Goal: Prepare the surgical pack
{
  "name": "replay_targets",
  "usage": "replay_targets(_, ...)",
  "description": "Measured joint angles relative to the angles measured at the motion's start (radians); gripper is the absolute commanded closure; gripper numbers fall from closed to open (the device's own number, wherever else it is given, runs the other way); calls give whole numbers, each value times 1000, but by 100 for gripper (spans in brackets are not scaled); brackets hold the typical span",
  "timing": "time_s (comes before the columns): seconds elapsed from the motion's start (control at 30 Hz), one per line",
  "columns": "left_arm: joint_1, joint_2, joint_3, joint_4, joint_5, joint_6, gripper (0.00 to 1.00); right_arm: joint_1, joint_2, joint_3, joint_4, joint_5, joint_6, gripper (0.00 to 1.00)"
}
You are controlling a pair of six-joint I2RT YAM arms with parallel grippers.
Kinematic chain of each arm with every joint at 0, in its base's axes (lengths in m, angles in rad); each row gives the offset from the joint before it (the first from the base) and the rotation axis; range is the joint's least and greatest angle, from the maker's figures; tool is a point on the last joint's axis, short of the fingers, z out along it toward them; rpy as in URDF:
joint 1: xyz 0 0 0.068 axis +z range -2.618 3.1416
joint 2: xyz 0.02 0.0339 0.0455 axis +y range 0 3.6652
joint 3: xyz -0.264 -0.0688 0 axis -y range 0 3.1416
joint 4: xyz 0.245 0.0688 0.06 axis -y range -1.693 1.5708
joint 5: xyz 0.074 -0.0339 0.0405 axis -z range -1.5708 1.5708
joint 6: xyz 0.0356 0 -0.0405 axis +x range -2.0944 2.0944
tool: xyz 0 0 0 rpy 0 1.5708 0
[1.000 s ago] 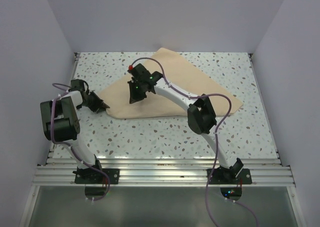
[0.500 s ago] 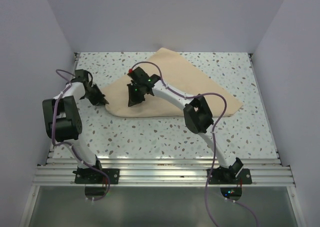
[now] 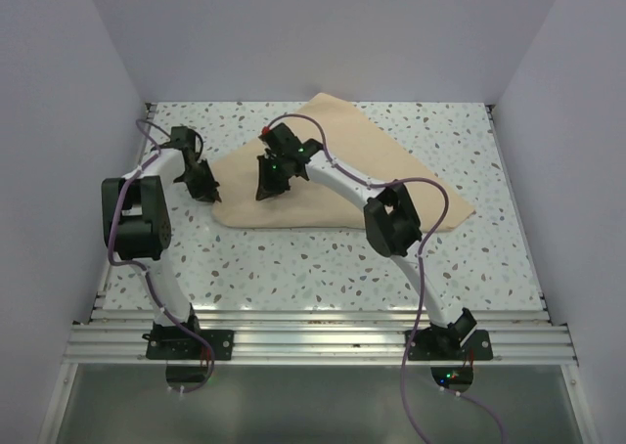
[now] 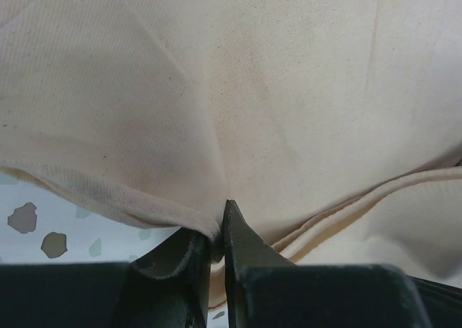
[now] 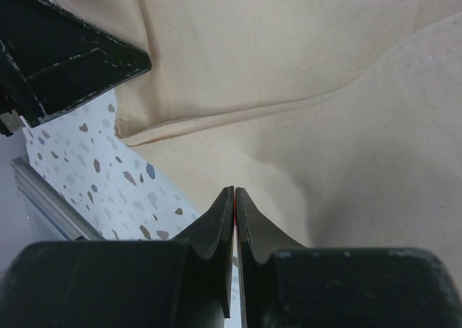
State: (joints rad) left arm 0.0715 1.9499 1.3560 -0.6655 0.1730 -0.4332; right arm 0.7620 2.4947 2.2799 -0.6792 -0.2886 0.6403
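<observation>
The surgical pack shows only as a big beige cloth [image 3: 381, 165], folded into a rough triangle on the speckled table. My left gripper [image 3: 207, 192] is at the cloth's left corner. In the left wrist view it [image 4: 219, 227] is shut on the hem of the cloth [image 4: 289, 89], which bunches between the fingers. My right gripper [image 3: 266, 190] hovers over the cloth's left part. In the right wrist view its jaws [image 5: 234, 194] stand together with nothing between them, above the cloth [image 5: 325, 53] near its folded edge. What lies under the cloth is hidden.
The speckled table [image 3: 293, 258] is walled in white on the left, right and back. An aluminium rail [image 3: 313, 336] carrying both arm bases runs along the near edge. The left gripper's black finger [image 5: 65, 53] shows at the upper left of the right wrist view.
My left gripper has swung toward the back and right, carrying the cloth's left corner with it. My right gripper has stayed almost in place above the cloth.
</observation>
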Motion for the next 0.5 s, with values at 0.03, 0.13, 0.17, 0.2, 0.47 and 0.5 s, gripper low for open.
replay_targets(0.03,0,0,0,-3,-3,1,82,-4,0,0,0,-3,0,93)
replay_targets(0.13,0,0,1,-9,-8,6,77,-11,0,-1,2,-19,0,93)
replay_targets(0.17,0,0,1,-11,-11,7,71,-11,0,-1,3,-20,0,93)
replay_targets(0.2,0,0,2,-13,-14,9,67,-11,0,-1,5,-22,0,93)
replay_targets(0.47,7,6,2,-16,-28,3,58,-11,0,-1,7,-44,-1,93)
replay_targets(0.5,12,10,2,-15,-27,2,58,-11,0,-1,7,-44,-2,93)
